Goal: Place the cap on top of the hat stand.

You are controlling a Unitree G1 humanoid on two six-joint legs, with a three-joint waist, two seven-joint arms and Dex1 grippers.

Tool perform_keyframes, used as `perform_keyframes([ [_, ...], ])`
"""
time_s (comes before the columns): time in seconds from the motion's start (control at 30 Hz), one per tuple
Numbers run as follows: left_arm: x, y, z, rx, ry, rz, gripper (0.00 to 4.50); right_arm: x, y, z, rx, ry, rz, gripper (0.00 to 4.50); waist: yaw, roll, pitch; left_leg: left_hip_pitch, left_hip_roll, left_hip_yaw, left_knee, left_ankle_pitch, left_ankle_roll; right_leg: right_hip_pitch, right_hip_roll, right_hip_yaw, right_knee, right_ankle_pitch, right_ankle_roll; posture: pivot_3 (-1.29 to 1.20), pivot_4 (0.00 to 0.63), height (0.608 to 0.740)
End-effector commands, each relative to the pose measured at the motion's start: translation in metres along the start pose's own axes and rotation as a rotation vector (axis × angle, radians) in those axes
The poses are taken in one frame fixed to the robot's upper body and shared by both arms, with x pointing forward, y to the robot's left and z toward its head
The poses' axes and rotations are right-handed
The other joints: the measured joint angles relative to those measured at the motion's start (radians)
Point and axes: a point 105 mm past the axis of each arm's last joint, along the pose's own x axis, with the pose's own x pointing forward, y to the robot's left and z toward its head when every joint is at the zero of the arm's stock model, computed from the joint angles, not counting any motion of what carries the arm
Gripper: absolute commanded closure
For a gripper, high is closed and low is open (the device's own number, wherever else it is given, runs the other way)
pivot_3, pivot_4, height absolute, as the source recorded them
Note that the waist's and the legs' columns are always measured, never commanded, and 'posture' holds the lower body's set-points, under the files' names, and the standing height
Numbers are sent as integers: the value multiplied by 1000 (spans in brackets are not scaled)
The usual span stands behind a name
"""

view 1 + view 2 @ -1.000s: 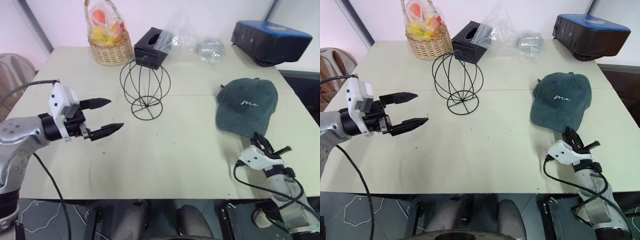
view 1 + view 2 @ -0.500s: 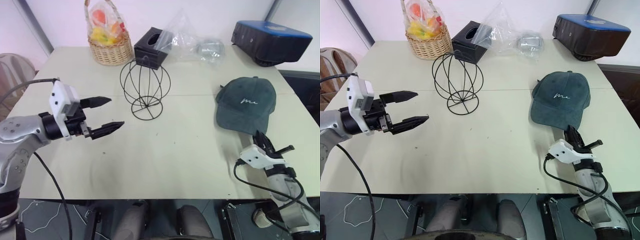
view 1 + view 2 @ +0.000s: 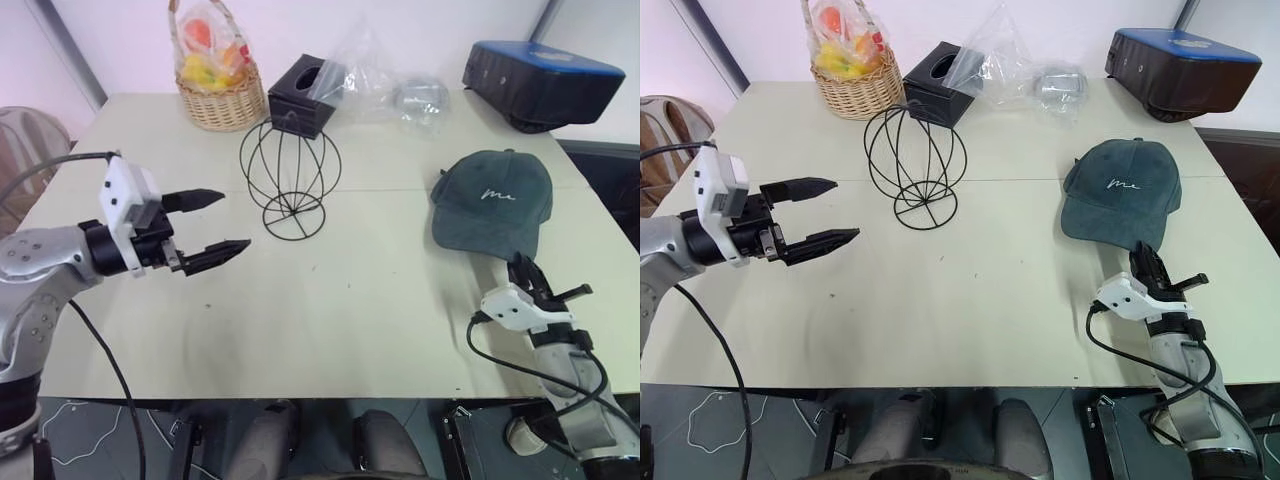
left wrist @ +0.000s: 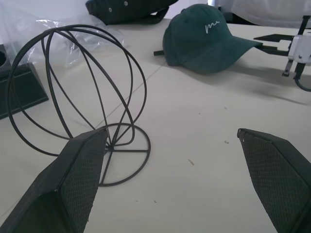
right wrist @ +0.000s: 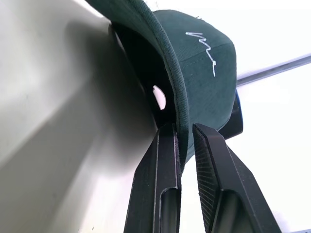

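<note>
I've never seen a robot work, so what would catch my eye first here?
Probably the dark green cap at the table's right side, its brim pinched by the right gripper. Next, the black wire hat stand in the middle, bare, with the left gripper open beside it.

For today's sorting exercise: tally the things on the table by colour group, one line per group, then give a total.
Black: 2 - black wire globe-shaped hat stand, black box-shaped tissue holder
Green: 1 - dark teal-green fabric cap
Tan: 1 - woven wicker basket
Clear: 1 - crumpled clear plastic bag
Blue and black: 1 - blue-topped black case
Total: 6
</note>
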Motion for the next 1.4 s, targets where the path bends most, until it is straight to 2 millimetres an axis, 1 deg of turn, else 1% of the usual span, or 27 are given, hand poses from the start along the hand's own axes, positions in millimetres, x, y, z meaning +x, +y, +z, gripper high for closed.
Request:
perform_keyframes([
  [0.03,0,-1,10,39,-16,-10,0,4,-15,5,-9,-31,-52,4489,0,0,0,0,0,0,0,0,0,0,0,0,0,0,0,0,150,740],
  [0.33,0,-1,10,39,-17,-13,0,3,-15,3,-11,-25,-57,4489,0,0,0,0,0,0,0,0,0,0,0,0,0,0,0,0,150,740],
  [0.43,0,-1,10,38,-17,-13,0,4,-21,5,-4,-32,-76,4489,0,0,0,0,0,0,0,0,0,0,0,0,0,0,0,0,150,740],
  [0.57,0,-1,9,37,-15,-14,0,10,-38,12,-4,-65,-136,4489,0,0,0,0,0,0,0,0,0,0,0,0,0,0,0,0,150,740],
  [0.77,0,1,8,35,-15,-12,0,20,-75,25,-27,-114,-253,4489,0,1,0,0,0,0,0,0,0,0,0,0,0,0,0,0,150,740],
  [0.87,-1,2,7,32,-14,-8,0,25,-89,37,-33,-154,-295,4489,0,1,0,0,0,0,0,0,0,0,0,0,0,0,0,0,150,740],
  [0.97,-2,6,4,26,-10,2,0,31,-99,55,-31,-215,-317,4489,-2,1,1,0,0,0,0,0,-1,0,0,0,0,0,0,0,150,740],
  [1.13,-8,15,-7,-7,0,50,0,42,-115,95,24,-332,-343,4489,-4,1,1,-1,0,0,0,0,-1,0,0,0,0,0,0,0,150,740],
  [1.23,-16,21,-14,-27,12,83,0,50,-121,120,81,-408,-338,4489,-6,1,1,-1,0,0,-1,0,-1,-1,0,0,0,0,0,0,150,740],
  [1.33,-22,24,-20,-40,26,105,0,57,-120,148,160,-490,-319,4489,-5,1,1,-1,0,0,-1,1,-1,-2,0,0,0,0,0,0,150,740],
  [1.4,-23,26,-23,-45,30,111,0,60,-120,162,195,-527,-307,4489,-4,1,1,-1,0,0,-1,1,-2,-2,0,0,0,0,0,0,150,740],
])
